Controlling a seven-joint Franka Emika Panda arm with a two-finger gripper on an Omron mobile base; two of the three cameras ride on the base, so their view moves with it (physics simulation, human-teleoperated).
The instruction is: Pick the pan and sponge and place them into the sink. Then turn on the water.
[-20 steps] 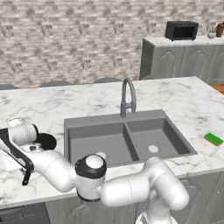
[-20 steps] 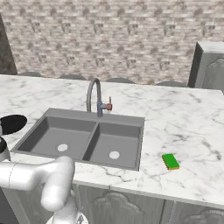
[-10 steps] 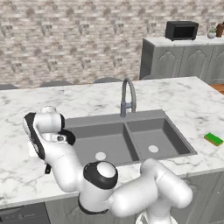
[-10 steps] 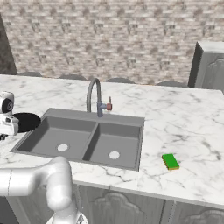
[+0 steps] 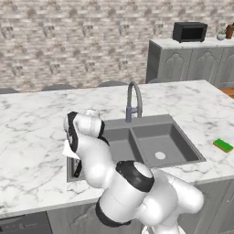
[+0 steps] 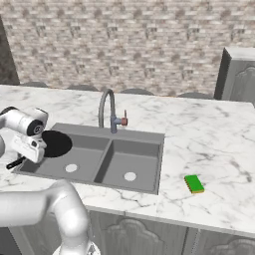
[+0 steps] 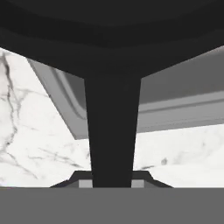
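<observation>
Gripper (image 6: 29,149) clamped on pan (image 6: 54,143) handle, pan over sink's (image 6: 149,139) left basin; sponge (image 6: 193,184) on counter (right of sink)

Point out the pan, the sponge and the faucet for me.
pan (image 6: 56,143), right base view, on its black disc.
sponge (image 6: 193,183), right base view, on its green top.
faucet (image 6: 105,100), right base view, on the arched spout.
</observation>
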